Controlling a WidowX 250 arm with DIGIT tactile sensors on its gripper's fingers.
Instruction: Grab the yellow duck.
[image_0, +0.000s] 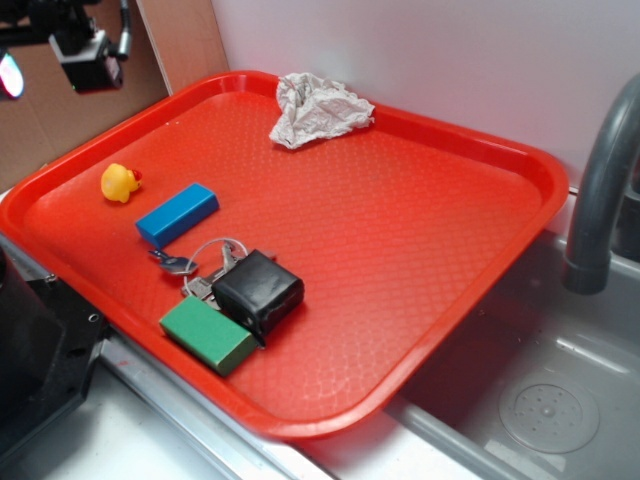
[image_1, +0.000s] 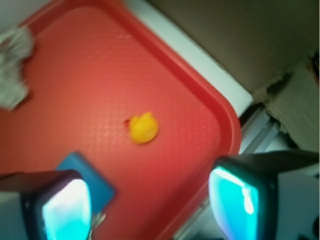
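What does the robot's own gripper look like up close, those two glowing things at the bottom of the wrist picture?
The gripper has two chunky black fingers with rounded corners, each with a glossy inner pad that glows cyan to white. In the exterior view a dark block with a pale grey part, a thin dark cable and the other finger's glowing pad show at the top left. No markings are readable.

A plain white wall (image_0: 420, 50) is seen behind the work area, evenly lit. A brown cardboard panel (image_0: 180, 40) is propped against it at the upper left; in the wrist view torn cardboard (image_1: 295, 110) is seen beyond the counter edge. A grey metal sink (image_0: 540, 390) is recessed at the lower right, with a round perforated drain (image_0: 548, 405) in its basin. A dark grey curved faucet (image_0: 600, 190) is mounted at the right edge. A pale countertop (image_0: 120, 440) is visible at the lower left.
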